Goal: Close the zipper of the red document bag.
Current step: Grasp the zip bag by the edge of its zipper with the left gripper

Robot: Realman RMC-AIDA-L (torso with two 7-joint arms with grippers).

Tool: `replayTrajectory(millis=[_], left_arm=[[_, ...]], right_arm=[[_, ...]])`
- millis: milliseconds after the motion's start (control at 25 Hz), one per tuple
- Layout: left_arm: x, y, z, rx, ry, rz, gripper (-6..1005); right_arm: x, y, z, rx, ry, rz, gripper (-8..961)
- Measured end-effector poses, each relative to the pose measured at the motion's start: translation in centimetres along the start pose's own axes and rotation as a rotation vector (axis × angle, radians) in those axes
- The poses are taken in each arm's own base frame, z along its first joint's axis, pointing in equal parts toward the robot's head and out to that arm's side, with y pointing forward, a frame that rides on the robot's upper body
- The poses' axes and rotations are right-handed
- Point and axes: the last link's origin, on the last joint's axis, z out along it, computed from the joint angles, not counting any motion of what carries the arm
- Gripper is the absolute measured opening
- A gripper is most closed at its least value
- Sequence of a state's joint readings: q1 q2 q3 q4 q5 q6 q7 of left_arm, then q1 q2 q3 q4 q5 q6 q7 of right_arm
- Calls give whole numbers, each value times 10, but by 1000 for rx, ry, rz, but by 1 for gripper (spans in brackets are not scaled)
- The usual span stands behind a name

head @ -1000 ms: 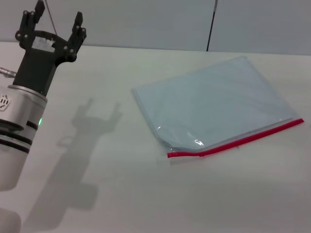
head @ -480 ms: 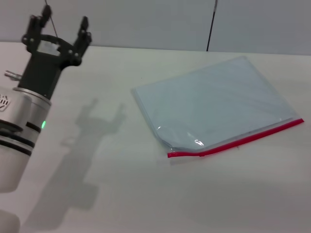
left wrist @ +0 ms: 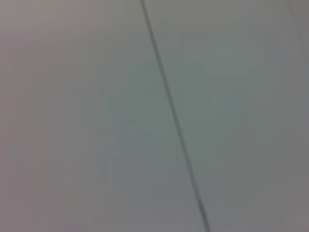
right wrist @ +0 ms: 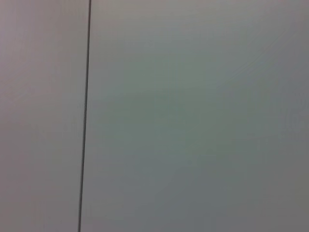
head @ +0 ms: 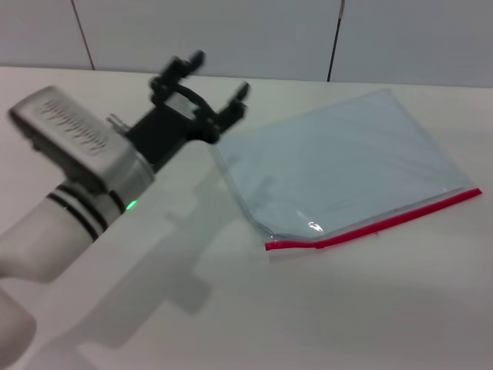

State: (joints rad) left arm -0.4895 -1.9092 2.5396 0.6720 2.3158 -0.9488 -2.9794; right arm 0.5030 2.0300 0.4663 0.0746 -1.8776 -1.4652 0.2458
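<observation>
The red document bag [head: 339,166] lies flat on the white table, a translucent pale blue pouch right of centre in the head view. Its zipper [head: 377,222] is a thin red strip along the near long edge, with a kink near its left end where the pouch mouth gapes slightly. My left gripper [head: 219,75] hovers open above the table just left of the bag's far left corner, fingers spread and nothing between them. The right gripper is out of view. Both wrist views show only a plain grey wall with a dark seam.
The white table [head: 323,308] stretches in front of and to the left of the bag. A grey panelled wall [head: 254,35] with a dark vertical seam [head: 334,42] rises behind the table's far edge.
My left arm has swung from the far left of the table toward the right, bringing its open gripper close to the bag's left corner. The bag has not moved.
</observation>
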Motion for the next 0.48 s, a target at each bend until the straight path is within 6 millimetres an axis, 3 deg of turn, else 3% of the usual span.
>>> replayTrajectory(millis=[480], left_arm=[[46,39,18,-250,-314,196,778]], right_arm=[[1,0,2,-1,6,3,881]])
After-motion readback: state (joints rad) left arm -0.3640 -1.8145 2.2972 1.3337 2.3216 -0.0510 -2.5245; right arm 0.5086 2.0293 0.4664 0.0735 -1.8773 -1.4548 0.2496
